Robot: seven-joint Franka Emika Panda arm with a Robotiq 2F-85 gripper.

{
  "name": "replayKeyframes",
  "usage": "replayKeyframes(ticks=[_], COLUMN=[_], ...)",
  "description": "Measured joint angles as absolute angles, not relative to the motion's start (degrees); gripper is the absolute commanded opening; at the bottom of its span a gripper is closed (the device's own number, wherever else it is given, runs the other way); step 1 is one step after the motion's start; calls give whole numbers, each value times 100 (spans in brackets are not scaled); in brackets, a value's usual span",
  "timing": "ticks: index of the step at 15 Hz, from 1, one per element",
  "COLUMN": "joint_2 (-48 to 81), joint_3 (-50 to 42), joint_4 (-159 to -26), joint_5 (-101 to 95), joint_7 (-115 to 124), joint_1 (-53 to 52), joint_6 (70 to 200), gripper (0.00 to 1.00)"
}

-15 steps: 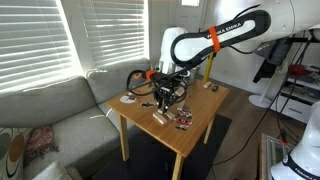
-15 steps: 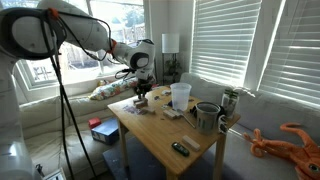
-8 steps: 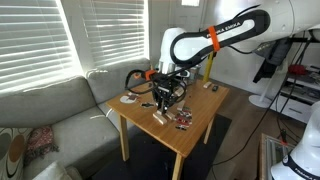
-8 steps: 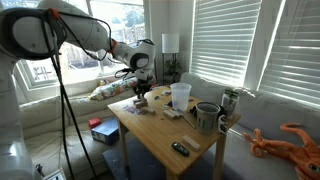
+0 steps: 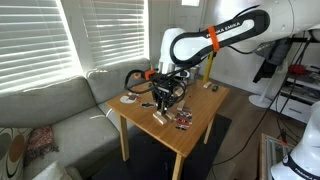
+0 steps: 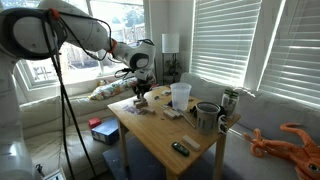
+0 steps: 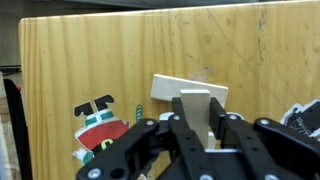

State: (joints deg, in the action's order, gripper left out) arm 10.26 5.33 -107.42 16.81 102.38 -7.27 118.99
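Nothing moves between the earlier frames and this one: the arm keeps the same bent pose over the near end of the worktop (image 5: 205, 105), and the gripper (image 5: 165, 97) hangs at the same height above it, as it also does in the other exterior view, gripper (image 6: 141, 93) over worktop (image 6: 150, 135). No object on the surface shifts either. In the wrist view the gripper (image 7: 196, 125) is drawn in narrow, its fingers pinching a pale wooden piece (image 7: 195, 105) that stands upright between them; it looks like a small block, though its lower part is hidden by the fingers. Directly below it, lying flat and slightly skewed on the worktop (image 7: 100, 50), is a wooden block (image 7: 166, 87) of the same pale colour, also seen in an exterior view as the wooden block (image 5: 158, 117) just under the gripper. Whether the held piece touches that block or hangs just clear of it cannot be told. A small red, white and green figure (image 7: 97, 122) lies on the wood near the block. Farther along the worktop stand a clear cup (image 6: 180, 95) and a dark mug (image 6: 206, 115), well apart from the gripper. The stillness suggests a settled grip and a pause right over the lying block.
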Motion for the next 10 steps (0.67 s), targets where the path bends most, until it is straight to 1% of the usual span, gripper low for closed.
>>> replayKeyframes(ticks=[10], joint_2=[1120], joint_3=[536], joint_4=[-10664], joint_5=[1685], joint_7=[10304], joint_1=[-748], joint_6=[11898], gripper=[7])
